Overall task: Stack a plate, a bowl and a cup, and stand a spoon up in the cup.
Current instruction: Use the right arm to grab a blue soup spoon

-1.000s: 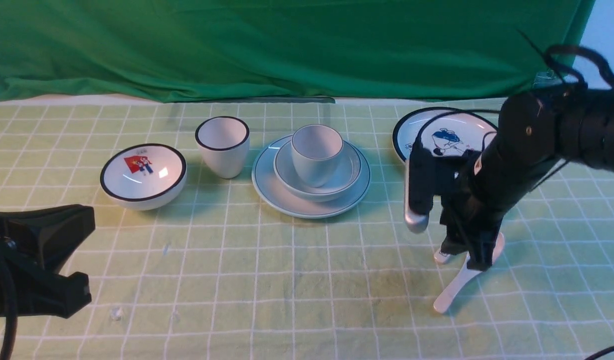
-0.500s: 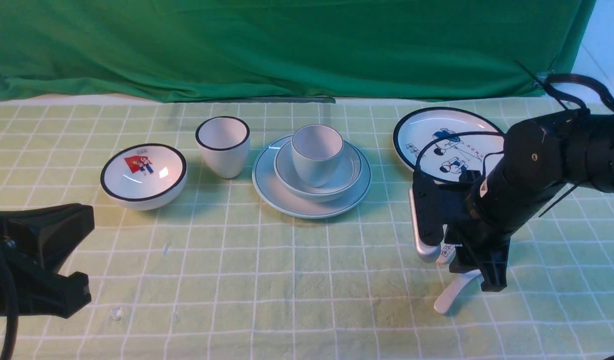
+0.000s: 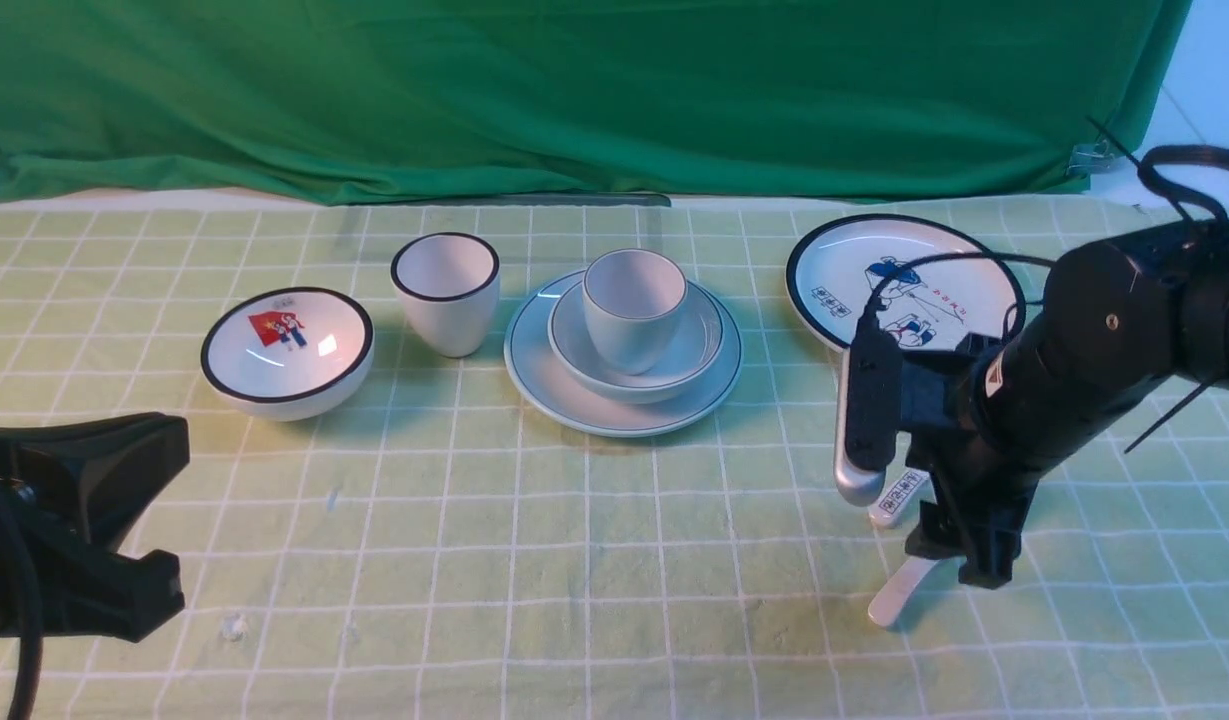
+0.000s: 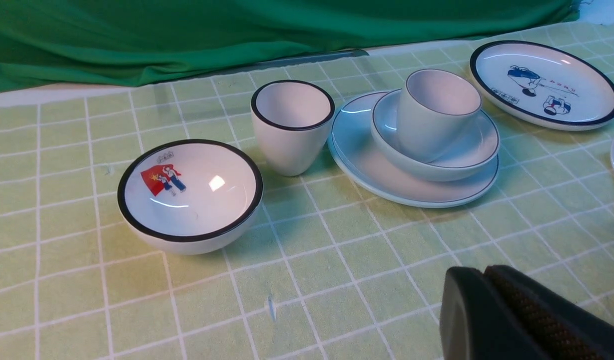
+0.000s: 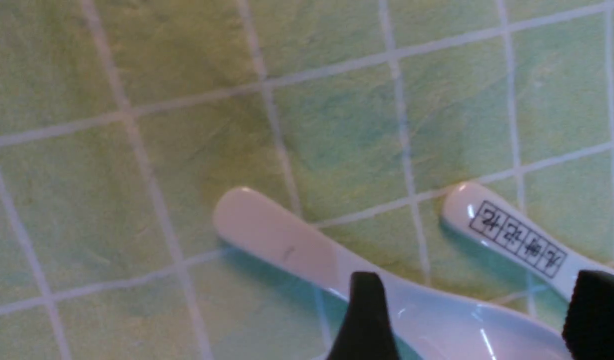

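**Plain spoon (image 5: 282, 240) flat on the cloth beneath the spread right gripper (image 5: 479, 320)**

The plain white spoon is seen lying flat on the green checked tablecloth (image 3: 574, 560), near the robot on its right, just beside a spoon with a marked handle (image 5: 516, 235). Its bowl end is overhung by the right gripper, whose jaws are spread with nothing grasped. Well apart, the cup (image 3: 634, 310) is stacked in the bowl (image 3: 699, 345) on the plate (image 3: 539, 385). The left gripper (image 4: 486, 280) is held pinched together, empty.
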You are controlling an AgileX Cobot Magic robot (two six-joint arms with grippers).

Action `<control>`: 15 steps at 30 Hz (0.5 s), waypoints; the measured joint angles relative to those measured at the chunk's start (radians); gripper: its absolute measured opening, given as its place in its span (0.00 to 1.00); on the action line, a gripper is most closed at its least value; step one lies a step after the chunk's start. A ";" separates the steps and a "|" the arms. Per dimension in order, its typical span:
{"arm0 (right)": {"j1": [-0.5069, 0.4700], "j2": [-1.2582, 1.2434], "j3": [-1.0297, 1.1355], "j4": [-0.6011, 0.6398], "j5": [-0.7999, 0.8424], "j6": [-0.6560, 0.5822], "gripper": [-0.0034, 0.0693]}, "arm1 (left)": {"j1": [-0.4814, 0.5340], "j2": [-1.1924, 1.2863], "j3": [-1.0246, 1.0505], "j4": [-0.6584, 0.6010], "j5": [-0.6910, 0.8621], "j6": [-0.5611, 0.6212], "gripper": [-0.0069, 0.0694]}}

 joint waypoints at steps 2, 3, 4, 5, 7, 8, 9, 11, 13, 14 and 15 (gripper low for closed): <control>0.000 0.000 0.009 0.000 -0.007 -0.024 0.77 | 0.000 0.000 0.000 0.000 0.000 0.000 0.11; 0.000 0.000 0.010 0.000 -0.007 -0.029 0.77 | 0.000 0.000 0.000 0.001 0.000 0.000 0.11; 0.000 0.000 0.013 0.000 -0.009 -0.033 0.76 | 0.000 0.000 0.000 0.001 0.000 0.000 0.11; 0.000 0.000 0.014 0.000 -0.012 -0.037 0.75 | 0.000 0.000 0.000 0.001 0.000 0.000 0.11; 0.000 0.000 0.016 0.000 -0.011 -0.044 0.73 | 0.000 0.000 0.000 0.001 0.000 0.000 0.11; 0.000 0.000 0.016 0.000 -0.011 -0.049 0.72 | 0.000 0.000 0.000 0.001 0.000 0.000 0.11; 0.000 0.000 0.016 0.000 -0.011 -0.051 0.72 | 0.000 0.000 0.000 0.001 0.000 0.000 0.11; 0.000 0.000 0.017 0.000 -0.012 -0.065 0.70 | 0.000 0.000 0.000 0.001 0.000 0.000 0.11; 0.000 0.000 0.030 0.000 -0.020 -0.090 0.70 | 0.000 0.000 0.000 0.001 0.000 0.000 0.11; 0.001 0.000 0.042 0.000 -0.031 -0.105 0.69 | 0.000 0.000 0.000 0.001 0.000 0.000 0.11; 0.003 0.000 0.055 0.000 -0.048 -0.113 0.69 | 0.000 0.000 0.000 0.001 0.000 0.000 0.11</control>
